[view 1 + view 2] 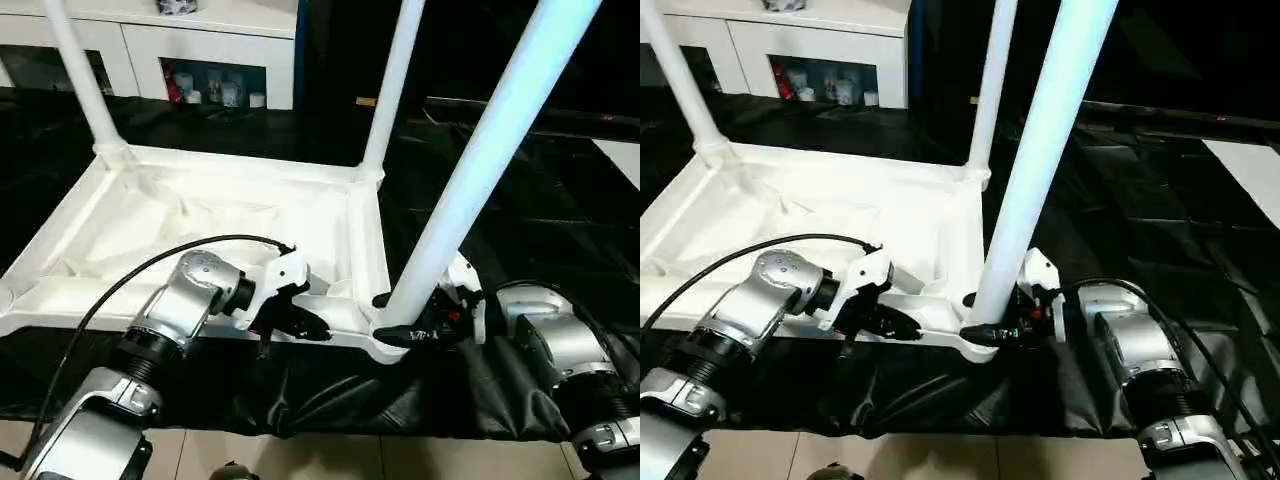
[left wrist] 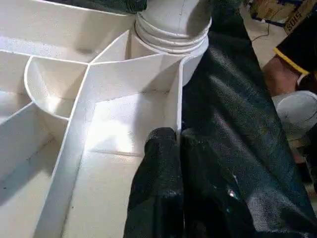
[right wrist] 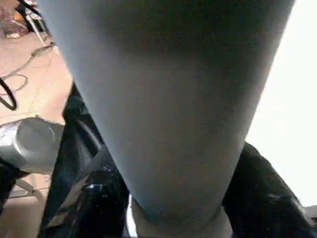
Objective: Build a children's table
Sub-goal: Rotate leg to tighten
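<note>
1. Table top [image 1: 200, 215] lay upside down on the black cloth [image 1: 330, 400], ribbed underside facing up, long near rim toward me.
2. Three legs stood in corner sockets: far-left leg [image 1: 80, 75], far-right leg [image 1: 395, 85] and near-right leg [image 1: 480, 170]. I couldn't see a leg at the near-left corner, so by my read one was left to fit.
3. Step in hand, as I judged it: seating the near-right leg in its socket [image 1: 395, 340] while bracing the top.
4. My right gripper [image 1: 1012, 322] was at the base of the near-right leg, black fingers on either side of the tube just above the socket. Couldn't tell whether they were clamped or just around it. Right forearm came in low from the right, wrist turned so the fingers lay level.
5. My left gripper [image 1: 300, 325] was closed, fingers together, pinching the near rim wall; one finger inside the rim, one outside on the cloth. Left forearm was angled in from the left, low.
6. Next move calls for: confirm the leg is fully home and upright, let go cleanly, keep the rim held so the top doesn't shift.
</note>
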Tool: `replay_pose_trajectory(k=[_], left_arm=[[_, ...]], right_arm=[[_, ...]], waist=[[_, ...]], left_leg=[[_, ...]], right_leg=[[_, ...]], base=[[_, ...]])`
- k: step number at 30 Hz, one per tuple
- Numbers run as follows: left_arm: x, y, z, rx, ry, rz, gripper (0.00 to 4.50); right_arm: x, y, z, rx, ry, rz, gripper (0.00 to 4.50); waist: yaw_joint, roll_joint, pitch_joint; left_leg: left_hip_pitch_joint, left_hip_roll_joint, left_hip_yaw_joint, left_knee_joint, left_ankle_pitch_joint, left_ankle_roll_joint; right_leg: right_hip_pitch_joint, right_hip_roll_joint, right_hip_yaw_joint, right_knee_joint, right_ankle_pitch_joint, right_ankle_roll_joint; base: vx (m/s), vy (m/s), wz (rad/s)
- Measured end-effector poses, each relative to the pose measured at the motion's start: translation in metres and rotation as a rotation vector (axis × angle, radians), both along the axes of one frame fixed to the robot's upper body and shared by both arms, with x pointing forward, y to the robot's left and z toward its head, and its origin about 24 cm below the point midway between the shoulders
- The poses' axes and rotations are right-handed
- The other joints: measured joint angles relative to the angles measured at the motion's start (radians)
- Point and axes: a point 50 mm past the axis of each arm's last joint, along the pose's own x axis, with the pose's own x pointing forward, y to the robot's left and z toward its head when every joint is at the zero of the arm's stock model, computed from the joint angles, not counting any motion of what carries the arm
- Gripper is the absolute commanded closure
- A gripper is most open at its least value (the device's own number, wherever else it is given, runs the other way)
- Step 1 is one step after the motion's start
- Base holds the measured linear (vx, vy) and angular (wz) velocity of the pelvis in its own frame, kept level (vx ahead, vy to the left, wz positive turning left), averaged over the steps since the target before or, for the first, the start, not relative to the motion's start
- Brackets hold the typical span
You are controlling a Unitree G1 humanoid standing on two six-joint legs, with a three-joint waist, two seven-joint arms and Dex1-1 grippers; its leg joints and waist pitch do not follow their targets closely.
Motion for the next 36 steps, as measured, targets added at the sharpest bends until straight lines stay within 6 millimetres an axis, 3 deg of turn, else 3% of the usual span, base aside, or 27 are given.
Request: replay_pose_trajectory(k=[8,13,15,19,21,26,33,36], left_arm=[[0.005,0.002,-0.003,0.002,-0.029,0.100,4.50],[0.018,-0.016,-0.007,0.004,-0.088,0.309,4.50],[0.020,-0.027,-0.010,-0.006,-0.094,0.382,4.50],[0.022,-0.037,-0.012,-0.008,-0.105,0.455,4.50],[0.022,-0.038,-0.012,-0.010,-0.107,0.458,4.50],[0.021,-0.039,-0.012,-0.011,-0.111,0.429,4.50],[0.017,-0.028,-0.007,-0.010,-0.114,0.287,4.50],[0.012,-0.016,-0.003,-0.007,-0.086,0.185,4.50]], right_arm=[[0.005,0.006,-0.005,0.019,-0.031,-0.164,2.46],[0.027,0.013,-0.016,0.049,-0.060,-0.564,2.54],[0.034,0.016,-0.019,0.055,-0.062,-0.716,2.54],[0.041,0.024,-0.022,0.062,-0.065,-0.867,2.54],[0.041,0.025,-0.022,0.075,-0.068,-0.885,1.99],[0.041,0.024,-0.021,0.098,-0.053,-0.861,1.41],[0.034,0.013,-0.017,0.039,-0.064,-0.614,1.36],[0.023,0.005,-0.013,-0.004,-0.059,-0.398,1.36]], waist=[[-0.010,-0.001,-0.001],[-0.032,-0.004,0.000],[-0.042,-0.002,0.000],[-0.055,0.004,0.000],[-0.056,0.006,0.001],[-0.059,0.008,0.002],[-0.053,0.008,0.002],[-0.041,0.007,0.001]], left_leg=[[0.004,0.000,0.000,0.000,0.000,0.000],[0.010,-0.001,-0.002,0.000,0.000,0.000],[0.010,-0.001,-0.007,-0.001,0.000,0.000],[0.014,-0.004,-0.009,-0.003,0.000,0.000],[0.014,-0.008,-0.009,-0.004,0.000,0.000],[0.014,-0.013,-0.009,-0.004,-0.001,0.001],[0.014,-0.013,-0.008,-0.012,-0.001,0.001],[0.014,-0.010,-0.006,-0.016,-0.001,0.001]], right_leg=[[0.002,0.000,0.000,0.001,-0.001,0.003],[0.007,-0.003,-0.004,-0.007,-0.002,0.003],[0.011,-0.008,-0.016,-0.018,-0.002,0.003],[0.016,-0.010,-0.020,-0.033,-0.002,0.003],[0.017,-0.013,-0.020,-0.035,-0.002,0.003],[0.016,-0.016,-0.015,-0.036,-0.002,0.003],[0.013,-0.015,-0.016,-0.034,0.010,-0.003],[0.014,-0.014,-0.016,-0.032,0.018,-0.003]], base=[[0.000,0.000,0.00],[-0.012,0.001,-0.01],[0.000,0.000,0.00],[0.000,0.000,0.00],[0.000,0.000,0.00],[0.000,0.000,0.00],[0.014,-0.008,0.01],[0.048,-0.021,0.06]])
